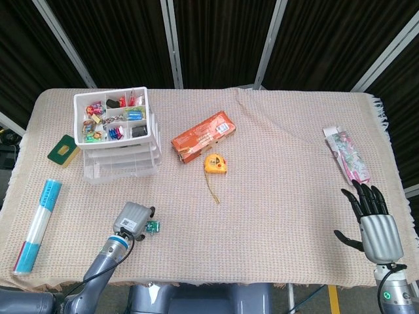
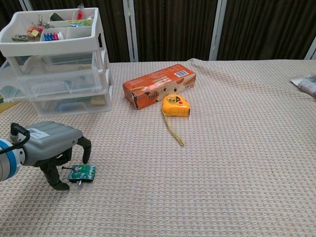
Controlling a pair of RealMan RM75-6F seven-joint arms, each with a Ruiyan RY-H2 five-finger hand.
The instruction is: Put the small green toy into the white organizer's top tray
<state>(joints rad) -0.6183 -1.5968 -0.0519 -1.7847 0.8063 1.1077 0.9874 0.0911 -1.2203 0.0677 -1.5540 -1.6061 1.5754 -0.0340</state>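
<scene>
Toy (image 2: 82,173) lying on tabletop (image 2: 237,163), not picked up yet; left robot hand (image 2: 53,148) down at tabletop w/ fingers apart, grasping nothing. Lift & organizer (image 1: 118,134) drop remaining.

orange box (image 1: 203,137): lay mid-table
tape measure (image 1: 216,163): just before the box
blue tube (image 1: 38,224): far left of it
pink packet (image 1: 347,154): far right
green card (image 1: 63,150): left of it

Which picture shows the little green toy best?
The chest view. There the small green toy is close up and its whole top shows, just beside the left hand. In the head view it is tiny, at the hand's edge.
</scene>
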